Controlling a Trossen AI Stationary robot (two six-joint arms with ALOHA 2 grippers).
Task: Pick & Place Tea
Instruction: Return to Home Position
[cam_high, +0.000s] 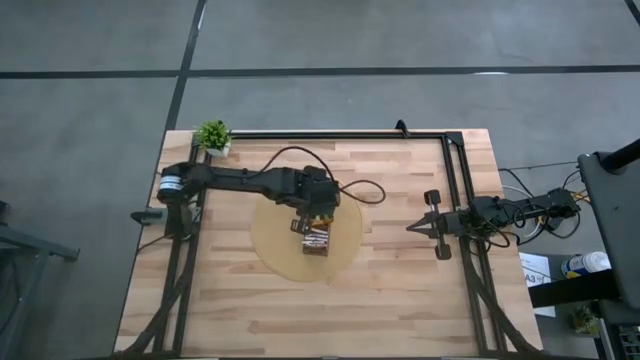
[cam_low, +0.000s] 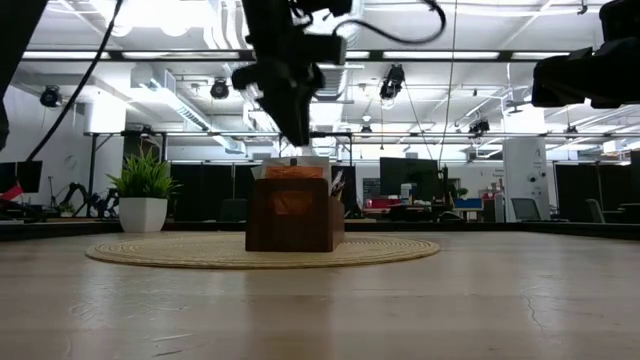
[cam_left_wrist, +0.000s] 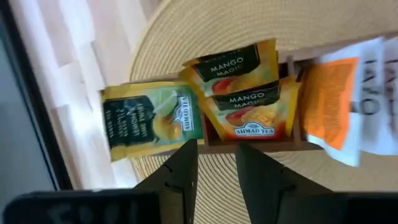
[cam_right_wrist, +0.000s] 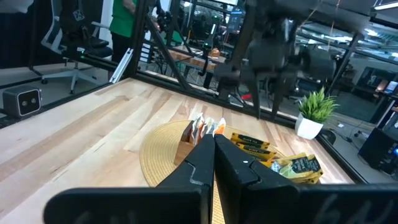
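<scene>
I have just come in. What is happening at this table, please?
The left gripper hangs open and empty just above a wooden organizer that stands on a round woven mat. Orange tea sachets stand in the organizer, with mango sachets next to them and a green-and-yellow sachet beyond those. The right gripper waits shut near the table's right side, away from the mat. Nothing is being carried, but the left arm is still moving.
</scene>
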